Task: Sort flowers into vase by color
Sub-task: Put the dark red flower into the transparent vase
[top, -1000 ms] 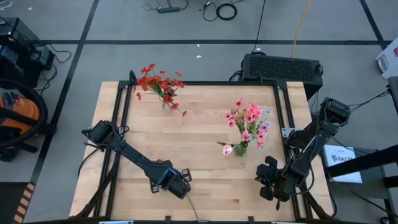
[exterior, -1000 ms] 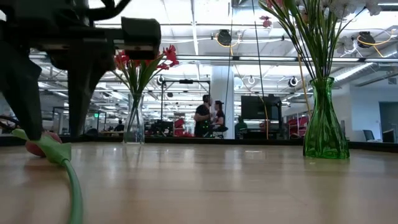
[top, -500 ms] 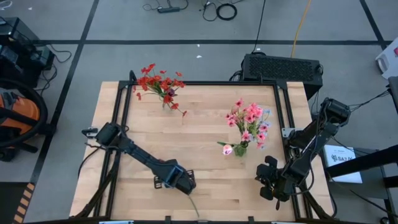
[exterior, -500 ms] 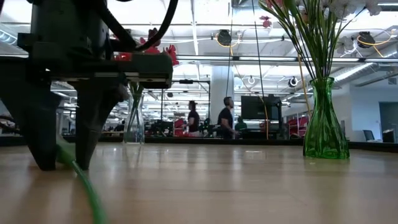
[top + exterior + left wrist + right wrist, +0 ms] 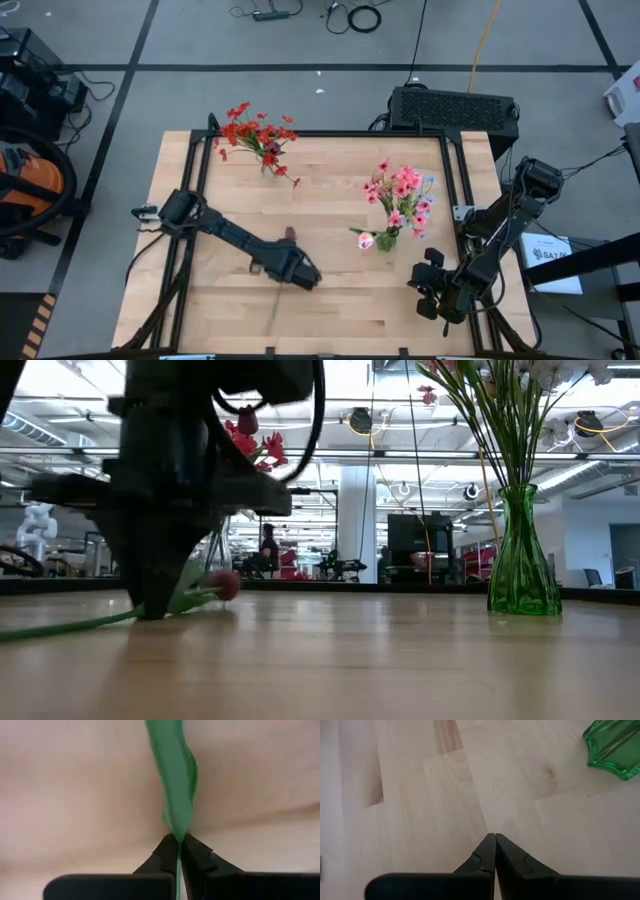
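Observation:
A dark red tulip lies on the wooden table (image 5: 330, 300), its head (image 5: 228, 584) on the boards beside my left gripper (image 5: 299, 274) and its green stem (image 5: 60, 626) trailing toward the table's near edge. The left gripper is shut on it. Red flowers (image 5: 258, 136) stand in a clear vase at the far left. Pink flowers (image 5: 402, 190) fill a green vase (image 5: 522, 555) at the right, with a pink tulip (image 5: 365, 240) low beside it. My right gripper (image 5: 430, 295) waits shut at the near right, holding nothing. My left gripper pinches the tulip's stem at a green leaf (image 5: 177, 834) between its two fingers (image 5: 165, 851), coming from above and pointing down. The leaf (image 5: 175, 790) runs on past the fingertips. The head and the stem's long end rest on the table.
The green vase's base (image 5: 615, 745) stands close beyond my right gripper (image 5: 495, 840). A black box (image 5: 455, 108) sits behind the table's far right edge. Bare boards lie between the two vases and along the near edge.
My left gripper has moved toward the far edge and a little right, sunk slightly, rolled about its own axis and shut on the tulip's stem. The tulip has swung a little on the table: its stem still points to the near edge, now slightly left.

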